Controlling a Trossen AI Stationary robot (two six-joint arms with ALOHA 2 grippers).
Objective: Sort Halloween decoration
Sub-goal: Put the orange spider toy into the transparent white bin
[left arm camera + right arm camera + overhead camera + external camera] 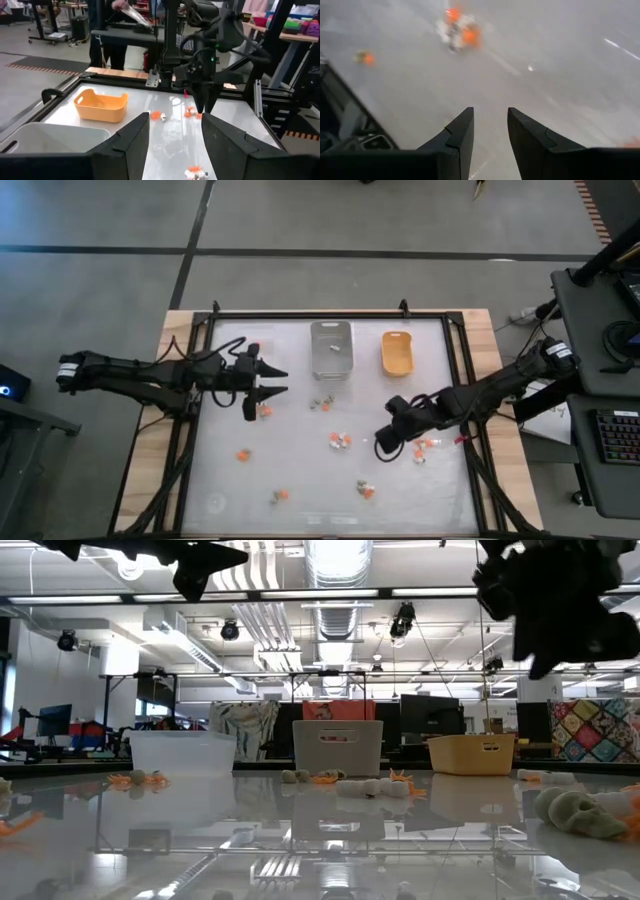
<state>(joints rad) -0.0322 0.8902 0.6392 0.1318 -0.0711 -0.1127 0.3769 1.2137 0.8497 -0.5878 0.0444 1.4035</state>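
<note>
Small orange, white and tan Halloween trinkets lie scattered on the white table: one group [340,442] in the middle, one group [425,448] at the right, and others [265,412] [243,455] [365,488] around them. My left gripper [282,380] hangs open and empty above the table's left half, pointing right; it also shows in the left wrist view [175,135]. My right gripper [380,448] points down over bare table between the middle group and the right group. Its fingers [491,120] stand a narrow gap apart with nothing between them. A trinket cluster [460,30] lies ahead of it.
A grey tray [331,348] and an orange-yellow tray [397,352] stand at the table's far edge, with a clear tray [183,752] to their left. A black frame [455,380] runs round the table. A person [107,30] stands beyond the table's right side.
</note>
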